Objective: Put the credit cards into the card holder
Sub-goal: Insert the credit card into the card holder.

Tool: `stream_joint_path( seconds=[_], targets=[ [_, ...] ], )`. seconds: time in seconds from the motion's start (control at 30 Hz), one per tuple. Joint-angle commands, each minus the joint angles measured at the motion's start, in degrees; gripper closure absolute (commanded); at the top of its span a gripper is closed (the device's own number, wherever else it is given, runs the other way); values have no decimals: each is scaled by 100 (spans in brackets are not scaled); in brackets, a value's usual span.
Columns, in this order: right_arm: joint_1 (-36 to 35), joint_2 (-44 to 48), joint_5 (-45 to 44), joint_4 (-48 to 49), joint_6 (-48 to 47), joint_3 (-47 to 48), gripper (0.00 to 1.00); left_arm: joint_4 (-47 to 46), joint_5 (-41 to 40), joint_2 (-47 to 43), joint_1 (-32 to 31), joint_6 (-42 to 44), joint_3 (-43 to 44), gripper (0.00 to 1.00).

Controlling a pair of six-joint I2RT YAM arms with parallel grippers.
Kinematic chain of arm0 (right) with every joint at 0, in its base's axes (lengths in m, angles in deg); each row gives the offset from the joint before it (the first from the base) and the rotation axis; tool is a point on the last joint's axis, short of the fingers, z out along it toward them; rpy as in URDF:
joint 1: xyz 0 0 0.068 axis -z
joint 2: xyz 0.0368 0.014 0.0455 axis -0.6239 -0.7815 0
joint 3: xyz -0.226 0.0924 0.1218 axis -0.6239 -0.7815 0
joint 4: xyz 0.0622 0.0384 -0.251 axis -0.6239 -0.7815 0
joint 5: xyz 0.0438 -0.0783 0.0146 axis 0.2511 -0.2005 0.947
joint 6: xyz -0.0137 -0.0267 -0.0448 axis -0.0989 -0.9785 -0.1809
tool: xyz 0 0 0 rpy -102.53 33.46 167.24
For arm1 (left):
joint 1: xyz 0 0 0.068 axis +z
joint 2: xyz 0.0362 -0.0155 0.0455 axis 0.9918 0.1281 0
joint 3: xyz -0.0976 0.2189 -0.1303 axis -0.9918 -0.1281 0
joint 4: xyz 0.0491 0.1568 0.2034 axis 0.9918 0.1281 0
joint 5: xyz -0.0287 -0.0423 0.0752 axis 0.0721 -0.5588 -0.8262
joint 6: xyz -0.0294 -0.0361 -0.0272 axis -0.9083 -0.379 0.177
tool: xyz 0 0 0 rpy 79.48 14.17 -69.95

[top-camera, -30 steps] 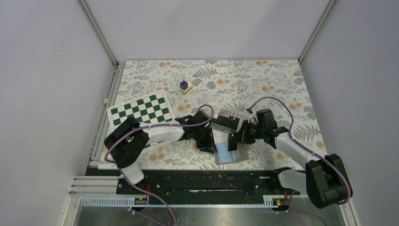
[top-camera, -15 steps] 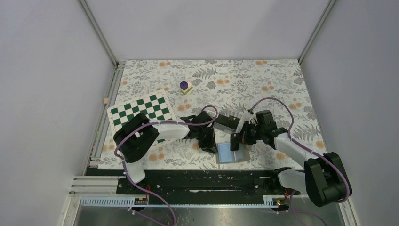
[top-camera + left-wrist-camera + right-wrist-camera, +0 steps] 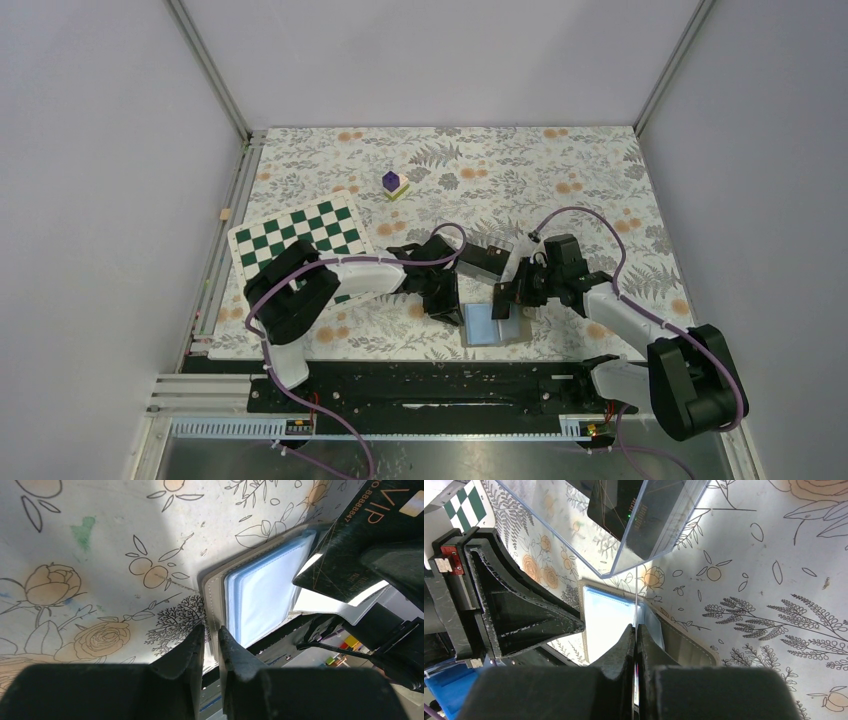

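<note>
The card holder (image 3: 490,327) lies open near the table's front edge, pale blue pages up (image 3: 260,592). My left gripper (image 3: 452,308) is still slightly open around its grey left edge, which sits between the fingertips in the left wrist view (image 3: 211,630). My right gripper (image 3: 507,302) is shut on a black credit card (image 3: 357,550) with "VIP" lettering. It holds the card tilted over the holder's right part. In the right wrist view the gripper (image 3: 635,626) shows that card edge-on above the blue pages (image 3: 606,617). More black credit cards (image 3: 616,505) lie in a clear box.
The clear plastic box (image 3: 487,260) stands just behind the card holder, between the two grippers. A green-and-white chessboard (image 3: 300,232) lies at the left. A purple cube (image 3: 392,181) on a small yellow block sits further back. The table's front rail runs right below the holder.
My left jaws have narrowed around the card holder's left edge, and the left arm's elbow has drawn in. My right gripper has shifted slightly right with the card.
</note>
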Motion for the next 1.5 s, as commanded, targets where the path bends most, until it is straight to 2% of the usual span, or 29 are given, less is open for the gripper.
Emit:
stream_joint_path(
  seconds=[0.0, 0.23, 0.5, 0.73, 0.97, 1.07, 1.47],
  targets=[
    [18, 117, -157, -264, -239, 68, 100, 293, -558, 197, -4, 230, 40, 82],
    [18, 309, -188, -455, -321, 96, 100, 295, -494, 301, 3, 231, 92, 82],
    [18, -68, -2, -341, -146, 60, 100, 295, -453, 366, -2, 239, 124, 83],
    [18, -44, 15, -446, -49, 32, 100, 295, -395, 419, 3, 237, 164, 83],
    [38, 68, 26, -421, 121, -59, 100, 324, -369, 516, -6, 240, 183, 90],
    [137, 36, 172, -384, 155, -92, 100, 332, -349, 579, -5, 233, 177, 100],
    [425, -41, 984, 176, 725, -381, 100, 408, -332, 747, -22, 261, 214, 100]
  ],
)
